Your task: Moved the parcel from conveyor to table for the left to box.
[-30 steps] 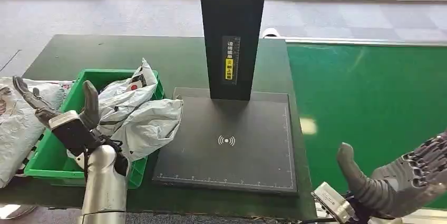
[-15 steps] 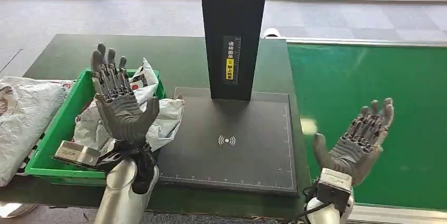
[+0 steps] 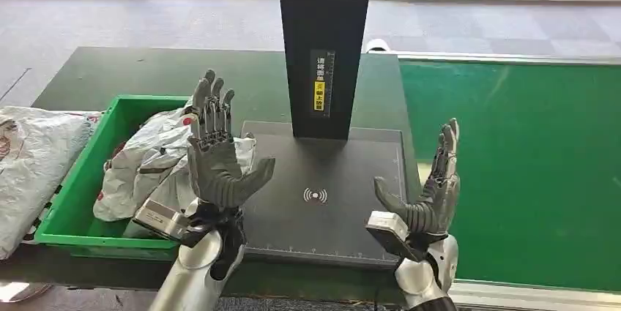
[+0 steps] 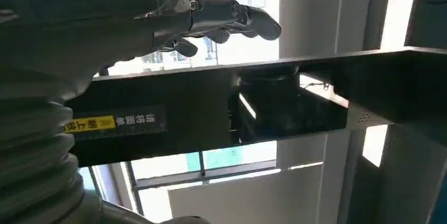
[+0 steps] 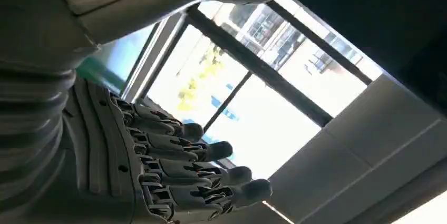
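**Both hands raised, palms open, parcels in the bin**

Left hand (image 3: 218, 157) is upright at lower left-centre of the head view, fingers (image 3: 210, 106) spread, holding nothing, dark ribbed palm facing the camera. Right hand (image 3: 432, 194) is at lower right-centre, turned edge-on, fingers straight and slightly apart, holding nothing. In the right wrist view the right hand's fingers (image 5: 205, 174) lie side by side, segmented grey plastic.

Crinkled white-grey plastic parcel (image 3: 146, 161) sits in the green hard-plastic crate (image 3: 77, 201) at left, partly behind the left hand. Possibly more than one bag there, hard to tell. Another soft pale bag (image 3: 33, 157) lies at the far left edge. Flat matte black scanner plate (image 3: 329, 208) with a white wireless symbol is centre, with the black glossy post (image 3: 322, 47) rising from it. Smooth green conveyor (image 3: 512, 165) fills the right. Dark green tabletop (image 3: 146, 73) is at upper left.

Versus half a second ago: both hands moved toward the centre, right hand rotated edge-on.
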### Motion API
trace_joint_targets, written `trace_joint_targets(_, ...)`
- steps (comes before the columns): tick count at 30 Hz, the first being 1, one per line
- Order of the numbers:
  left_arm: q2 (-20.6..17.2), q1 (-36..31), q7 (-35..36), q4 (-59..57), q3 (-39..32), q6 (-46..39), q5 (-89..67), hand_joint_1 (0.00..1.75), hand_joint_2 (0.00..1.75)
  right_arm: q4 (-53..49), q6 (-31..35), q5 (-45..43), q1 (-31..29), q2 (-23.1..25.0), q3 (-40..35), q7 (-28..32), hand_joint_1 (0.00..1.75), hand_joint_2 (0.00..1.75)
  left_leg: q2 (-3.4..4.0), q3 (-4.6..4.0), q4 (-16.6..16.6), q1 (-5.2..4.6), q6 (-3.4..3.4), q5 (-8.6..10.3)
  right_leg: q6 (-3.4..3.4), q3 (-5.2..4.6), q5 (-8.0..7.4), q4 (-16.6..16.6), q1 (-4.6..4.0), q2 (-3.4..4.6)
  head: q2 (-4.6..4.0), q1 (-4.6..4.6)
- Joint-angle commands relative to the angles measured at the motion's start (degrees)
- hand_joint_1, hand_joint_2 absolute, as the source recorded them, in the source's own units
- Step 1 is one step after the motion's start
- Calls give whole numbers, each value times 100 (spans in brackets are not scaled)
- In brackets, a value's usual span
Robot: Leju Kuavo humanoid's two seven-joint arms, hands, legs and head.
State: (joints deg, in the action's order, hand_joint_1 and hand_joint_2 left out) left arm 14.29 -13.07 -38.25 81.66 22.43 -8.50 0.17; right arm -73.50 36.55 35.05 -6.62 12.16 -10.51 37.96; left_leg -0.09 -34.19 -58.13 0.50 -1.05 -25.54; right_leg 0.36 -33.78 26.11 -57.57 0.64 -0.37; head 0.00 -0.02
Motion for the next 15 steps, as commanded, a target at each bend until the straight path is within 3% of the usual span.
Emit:
trace_joint_targets(1,-345,97,-175,-1079,1005,437,-205,0,175,743,345,2394,30,53,2430,-522,0,175,-34,30,26,-6,8,7,3,40,4,28,7,-35,0,0)
trace_joint_targets(5,-342,-77,-175,-1289,1034,602,-146,0,175,493,345,3347,32,253,3393,-938,0,175,-25,19,16,-4,10,0,2,28,3,22,5,-25,0,0)
trace_joint_targets(9,-330,-249,-175,-1461,1073,755,-78,0,175,617,345,4065,-132,141,4244,-1358,0,175,-30,7,12,-8,11,1,0,15,3,15,10,-31,0,0)
trace_joint_targets(15,-387,-345,-175,-1583,1189,803,-58,0,175,961,345,4336,-346,-27,4938,-1541,0,175,-16,3,6,-7,11,-2,2,11,0,13,7,-19,0,0)
